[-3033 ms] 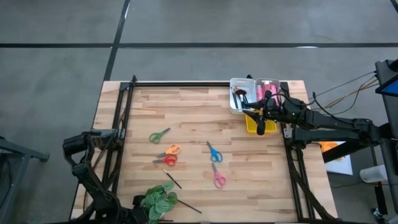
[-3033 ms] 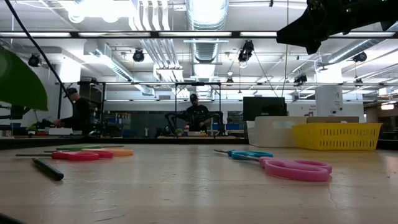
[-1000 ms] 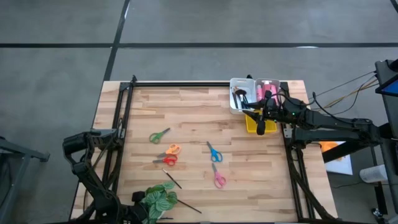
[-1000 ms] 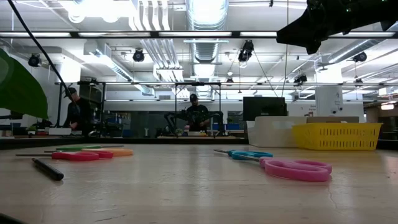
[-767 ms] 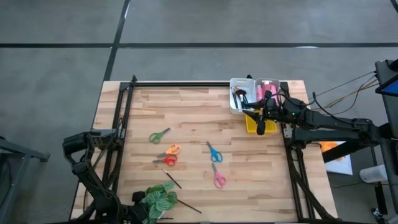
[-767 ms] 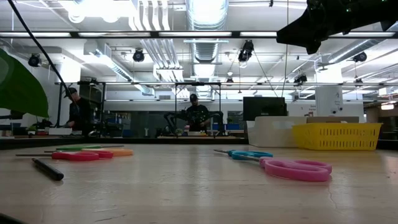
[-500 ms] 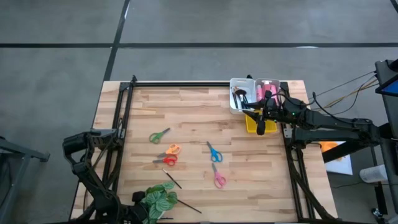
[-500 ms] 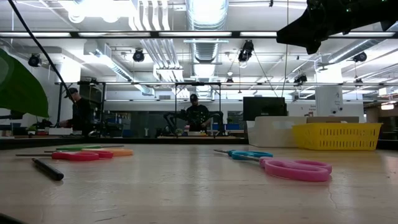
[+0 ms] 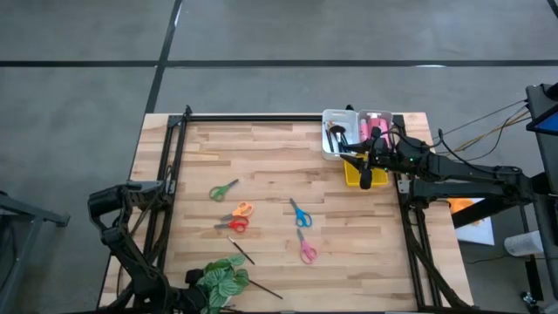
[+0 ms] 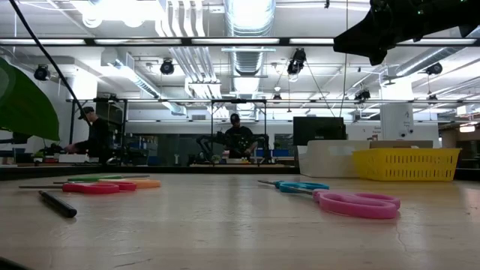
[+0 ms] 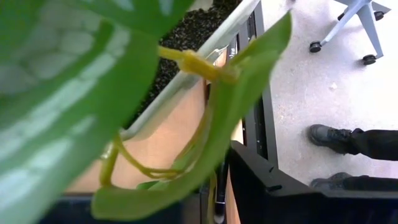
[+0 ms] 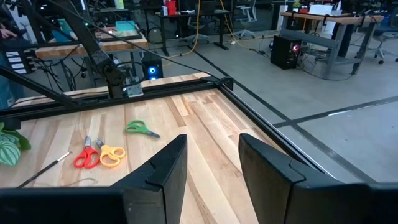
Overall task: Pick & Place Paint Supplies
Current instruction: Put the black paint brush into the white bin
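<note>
Left end effector closed partway; right end effector (image 9: 365, 180) open, no legible writing.

A wooden table (image 9: 270, 166) carries five scissors (image 9: 301, 213), three brushes (image 9: 241, 251), a plant (image 9: 218, 281), bins (image 9: 349, 133).

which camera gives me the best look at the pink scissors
The low view: the pink scissors lie large and near, flat on the table. The high view shows them small, below the blue scissors. Neither wrist view shows them.
</note>
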